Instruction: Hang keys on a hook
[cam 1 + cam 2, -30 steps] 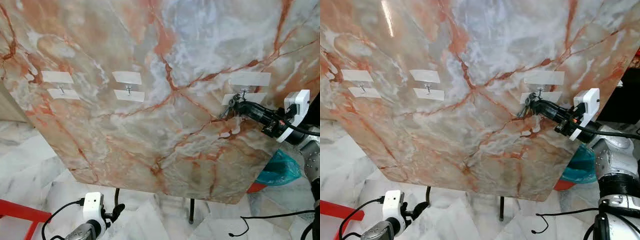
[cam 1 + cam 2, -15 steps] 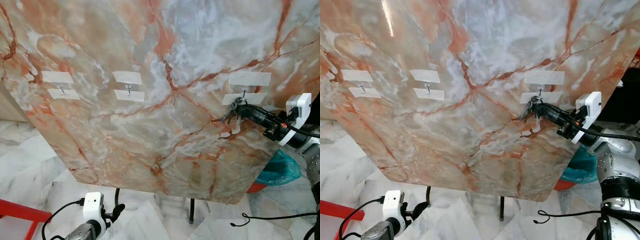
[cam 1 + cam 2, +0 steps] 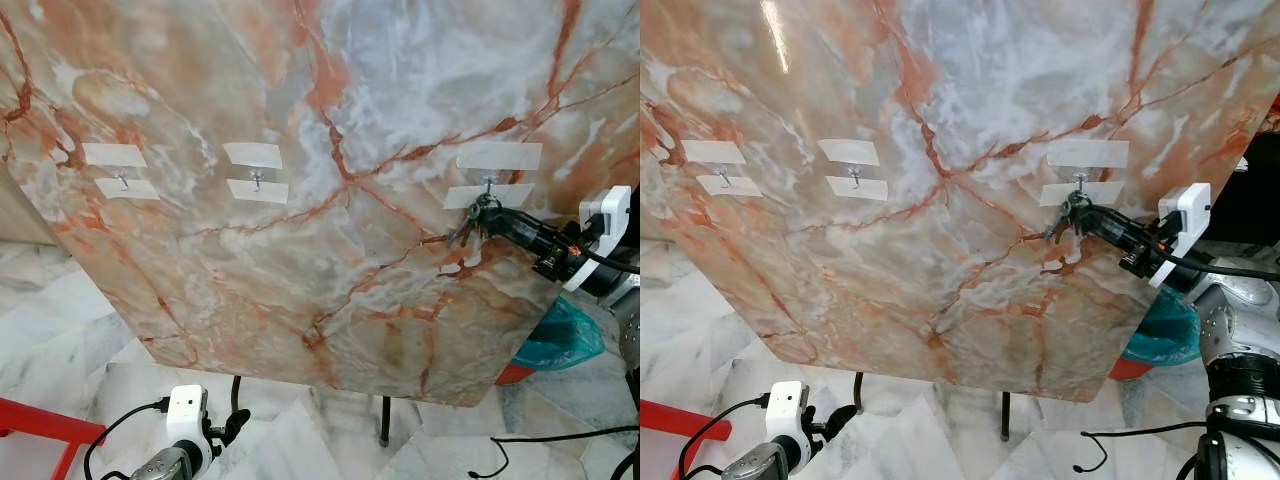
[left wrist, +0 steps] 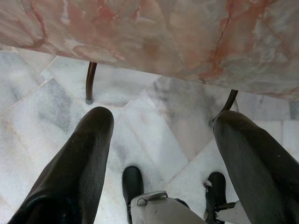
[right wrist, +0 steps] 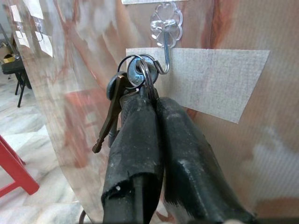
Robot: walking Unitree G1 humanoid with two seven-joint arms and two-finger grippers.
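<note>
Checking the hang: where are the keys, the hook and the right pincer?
keys point(image 5: 122, 100), right wrist view, bunch below the ring.
hook point(image 5: 164, 56), right wrist view, its metal shank.
right pincer point(image 5: 153, 100), right wrist view, between fingertips.

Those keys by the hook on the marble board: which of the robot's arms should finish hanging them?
The right. Its right gripper is shut on the keys, with the key ring at the tip of the rightmost hook. The left gripper hangs open, low near the floor, far from any hook.
</note>
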